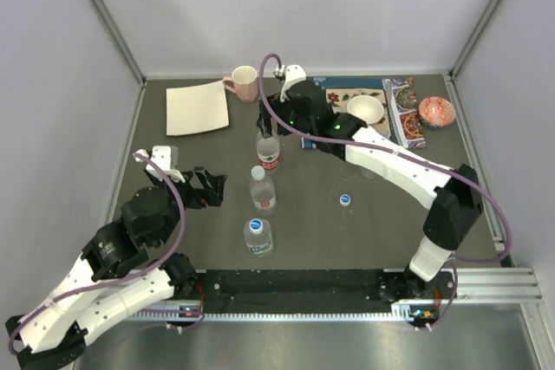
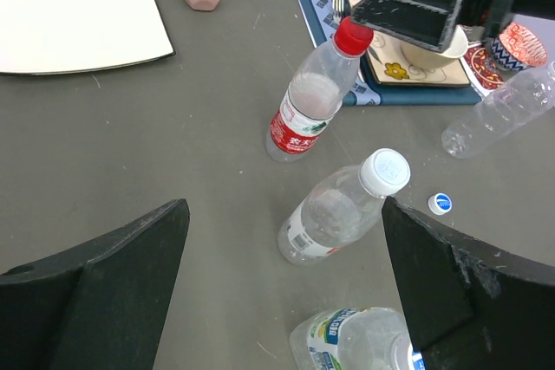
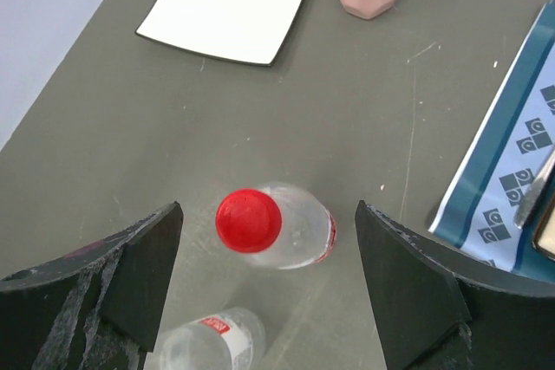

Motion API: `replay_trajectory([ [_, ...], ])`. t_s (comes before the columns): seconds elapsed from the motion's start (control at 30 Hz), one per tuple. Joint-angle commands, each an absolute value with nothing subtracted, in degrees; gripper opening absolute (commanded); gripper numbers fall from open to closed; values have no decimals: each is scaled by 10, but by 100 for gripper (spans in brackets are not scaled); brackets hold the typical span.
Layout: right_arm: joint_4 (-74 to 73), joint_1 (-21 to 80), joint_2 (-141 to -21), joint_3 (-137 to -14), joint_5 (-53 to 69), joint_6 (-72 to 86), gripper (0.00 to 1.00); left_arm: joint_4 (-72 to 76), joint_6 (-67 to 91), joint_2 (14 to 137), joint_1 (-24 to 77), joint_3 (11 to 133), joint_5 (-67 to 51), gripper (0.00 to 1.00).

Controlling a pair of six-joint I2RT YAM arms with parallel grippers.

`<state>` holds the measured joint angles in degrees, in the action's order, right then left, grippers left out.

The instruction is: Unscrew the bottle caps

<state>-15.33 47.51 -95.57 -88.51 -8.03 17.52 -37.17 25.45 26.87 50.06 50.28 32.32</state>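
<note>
My left gripper (image 1: 208,186) hangs spread, left of 3 upright clear ribbed bottles lined up on the counter (image 1: 364,231). Nearest is the blue-capped bottle (image 1: 257,236), then the white-capped bottle (image 1: 263,190), with a loose blue cap (image 1: 345,199) lying to its right. Farthest is the red-labelled bottle (image 1: 269,155). My right gripper (image 3: 269,214) hovers spread around its red cap (image 2: 354,36), not touching it.

bottles (image 2: 303,114): clear plastic | red cap (image 3: 248,220): glossy | table (image 1: 390,214): matt grey
</note>
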Motion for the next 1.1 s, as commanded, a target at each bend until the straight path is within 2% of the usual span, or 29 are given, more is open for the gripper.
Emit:
replay_trajectory([
  [0.0,-129,478,-987,-927,-87,167,81,-374,252,255,502,500,323,99],
  [0.3,-136,480,-1034,-936,-84,170,79,-368,247,254,501,489,319,99],
  [0.5,-136,479,-1043,-934,-98,168,74,-356,240,258,502,483,306,99],
  [0.6,-136,479,-1046,-933,-98,164,64,-354,239,260,501,483,305,99],
  [0.63,-136,479,-1045,-931,-96,163,56,-354,240,260,502,483,304,99],
  [0.73,-137,479,-1042,-922,-101,161,45,-355,241,260,501,481,303,99],
  [0.93,-136,480,-1012,-897,-156,144,28,-347,237,261,501,475,303,99],
  [1.07,-137,476,-960,-889,-227,120,22,-323,217,274,502,482,311,99],
])
